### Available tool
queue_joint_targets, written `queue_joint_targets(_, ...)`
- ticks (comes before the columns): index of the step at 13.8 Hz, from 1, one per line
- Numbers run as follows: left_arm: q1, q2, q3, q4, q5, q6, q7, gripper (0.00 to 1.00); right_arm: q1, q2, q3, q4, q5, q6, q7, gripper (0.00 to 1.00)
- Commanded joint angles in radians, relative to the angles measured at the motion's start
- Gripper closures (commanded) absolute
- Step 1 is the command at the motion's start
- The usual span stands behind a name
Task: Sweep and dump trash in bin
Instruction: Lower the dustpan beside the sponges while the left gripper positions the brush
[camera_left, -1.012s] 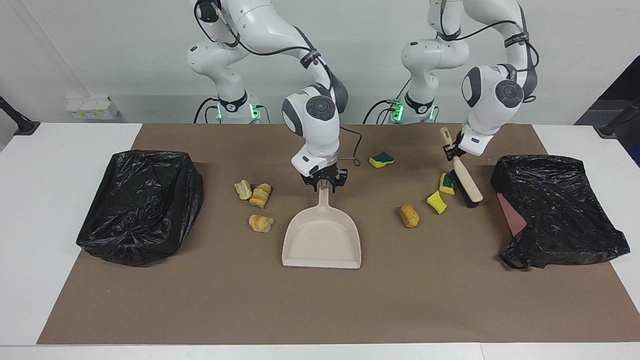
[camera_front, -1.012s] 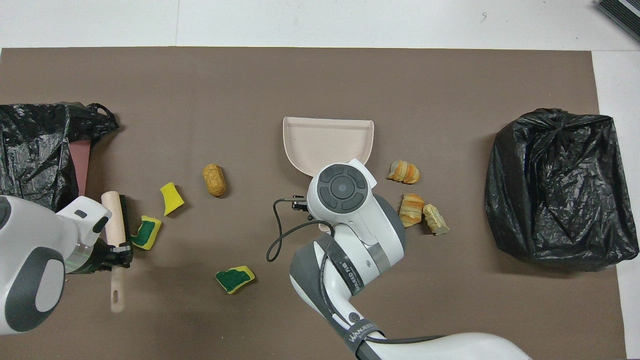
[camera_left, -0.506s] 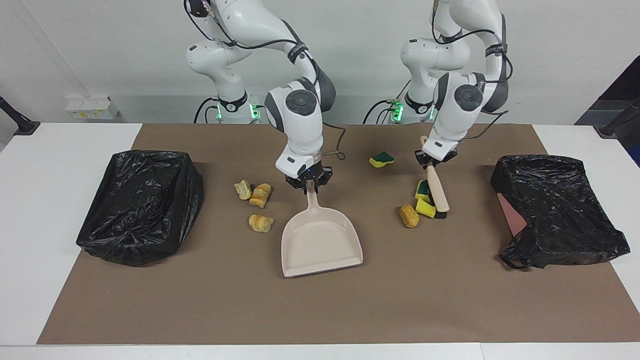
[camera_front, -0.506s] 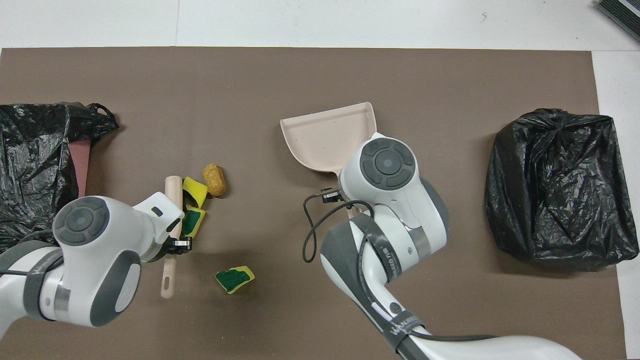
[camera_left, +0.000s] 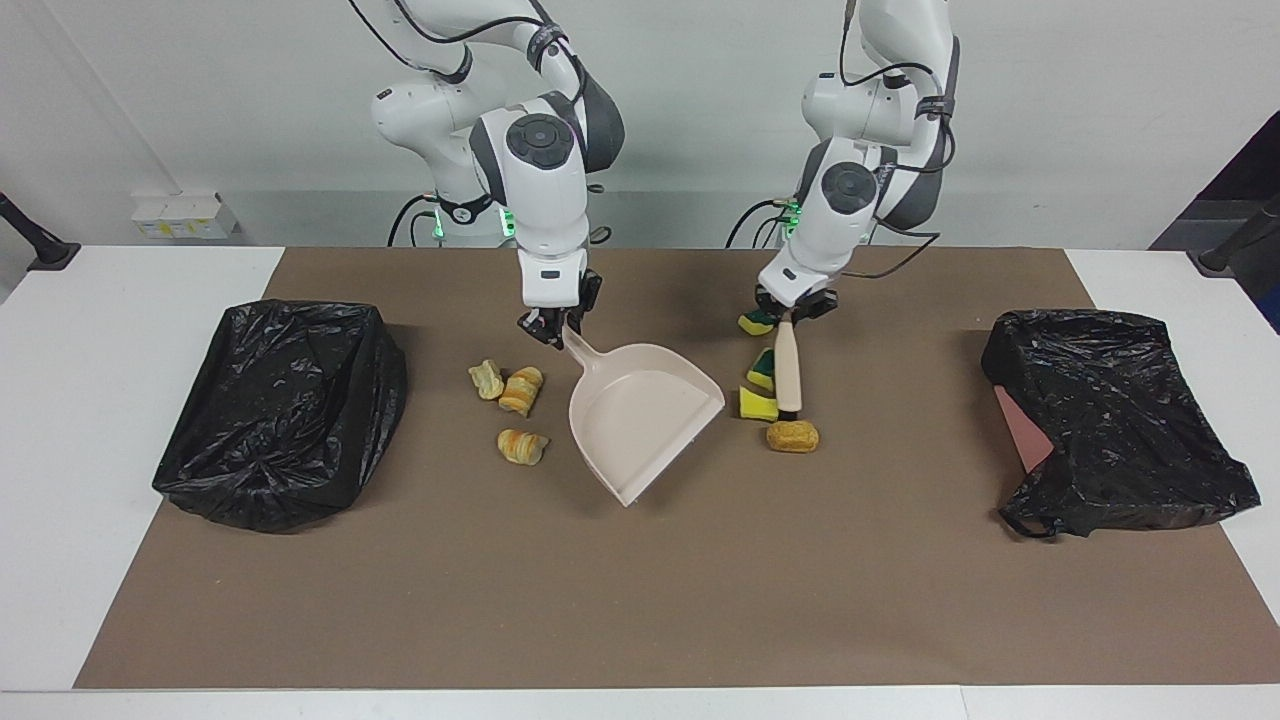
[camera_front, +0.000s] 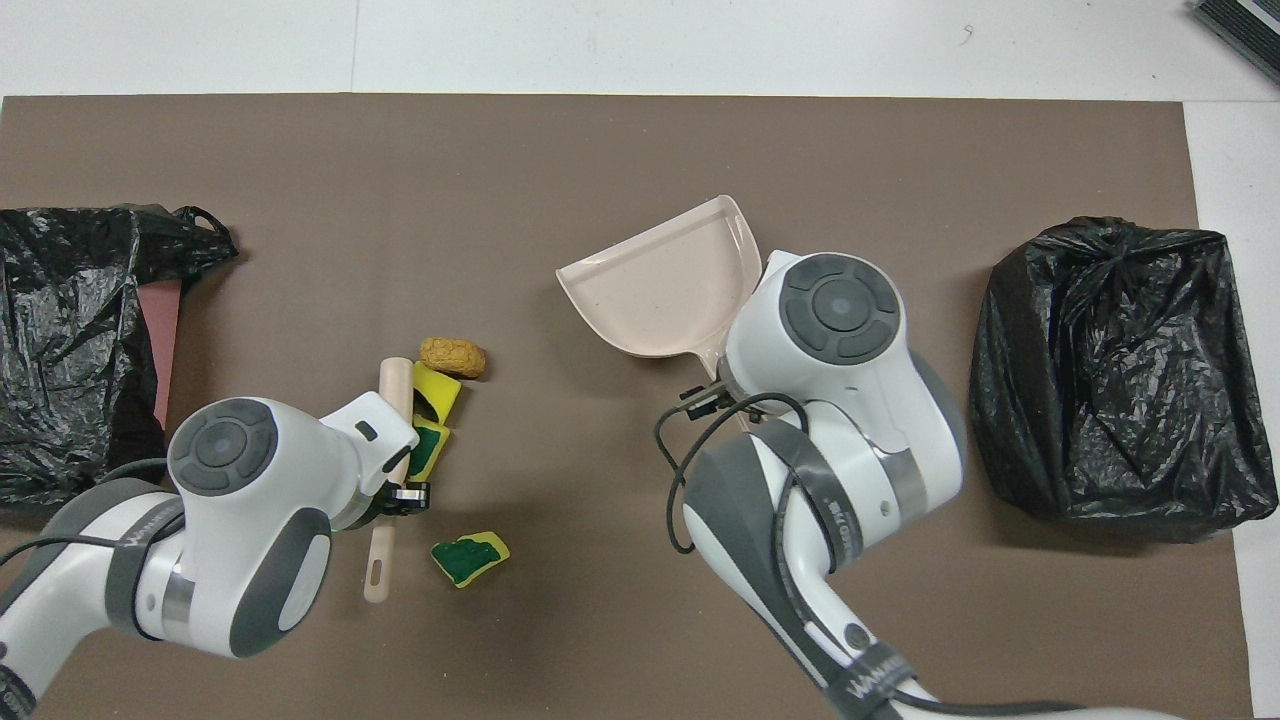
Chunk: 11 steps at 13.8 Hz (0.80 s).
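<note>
My right gripper (camera_left: 553, 330) is shut on the handle of the beige dustpan (camera_left: 640, 415), whose mouth is turned toward the brush. My left gripper (camera_left: 793, 311) is shut on the handle of the beige brush (camera_left: 788, 370), its head on the mat. A green-yellow sponge bit (camera_left: 762, 368), a yellow bit (camera_left: 757, 404) and the golden-brown lump (camera_left: 792, 436) lie against the brush, between it and the dustpan. A third sponge bit (camera_left: 755, 321) lies nearer the robots. Three striped bread pieces (camera_left: 487, 378) (camera_left: 521, 390) (camera_left: 522, 446) lie beside the dustpan, toward the right arm's end.
A black-bagged bin (camera_left: 280, 410) stands at the right arm's end of the brown mat, another (camera_left: 1110, 420) at the left arm's end with a reddish edge showing. In the overhead view the right arm hides the bread pieces; the dustpan (camera_front: 660, 290) and brush (camera_front: 385, 480) show.
The left arm swept the brush toward the dustpan, pushing two sponge bits and the lump along. The right arm shifted toward its own end and turned the dustpan's mouth toward the brush.
</note>
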Motion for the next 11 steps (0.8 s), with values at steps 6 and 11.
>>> queue_joint_targets(6,-0.024,-0.037,0.025,0.101,-0.041,-0.193,-0.163,1.00,-0.005,-0.120,0.005,-0.268,-0.058,0.171,-0.402,1.00)
queue_joint_targets(11,0.086,-0.016,0.025,0.100,-0.029,-0.112,-0.087,1.00,0.053,-0.065,0.007,-0.277,-0.058,0.238,-0.337,1.00)
